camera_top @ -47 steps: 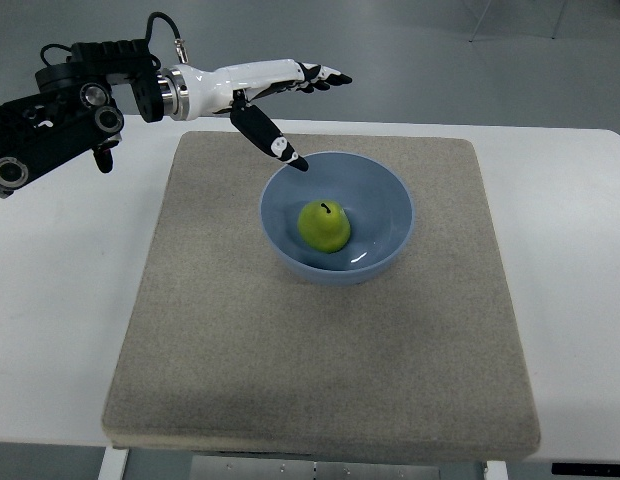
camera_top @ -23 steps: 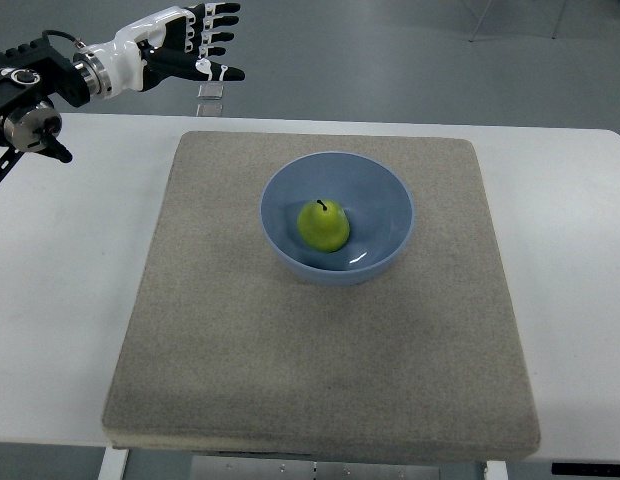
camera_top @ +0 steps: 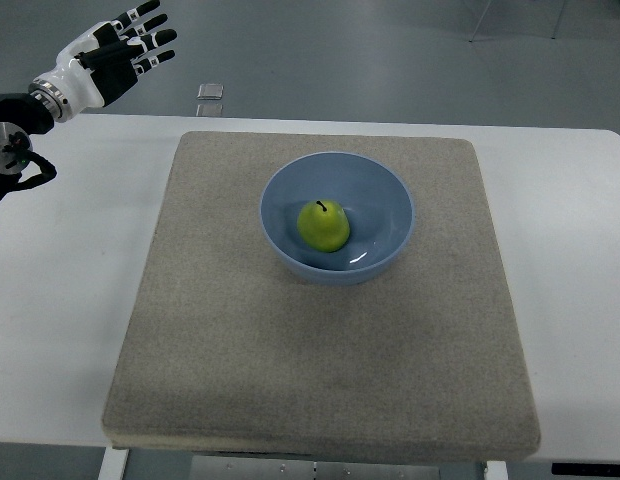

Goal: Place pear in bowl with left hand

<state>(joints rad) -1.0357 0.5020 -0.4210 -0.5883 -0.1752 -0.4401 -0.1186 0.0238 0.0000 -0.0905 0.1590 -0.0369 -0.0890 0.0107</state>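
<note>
Left hand (camera_top: pixel 110 55) pulled back to top-left corner, fingers (camera_top: pixel 150 38) spread — empty, pear (camera_top: pixel 323 226) unmoved in bowl (camera_top: pixel 390 195)

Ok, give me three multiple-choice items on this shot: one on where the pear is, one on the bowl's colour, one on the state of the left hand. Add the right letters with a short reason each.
1. Where is the pear?
A. On the bare table
B. Inside the bowl
C. On the mat beside the bowl

2. What colour is the bowl?
A. Red
B. White
C. Blue

3. What is the state of the left hand?
A. Open and holding nothing
B. Closed around the pear
C. Closed around the bowl's rim

Answers:
1 B: the green pear sits upright on the bowl's floor, ringed by its wall.
2 C: the bowl's rim and wall are light blue against the grey mat.
3 A: the fingers are spread at the top left corner, well clear of the bowl, with nothing in them.
</note>
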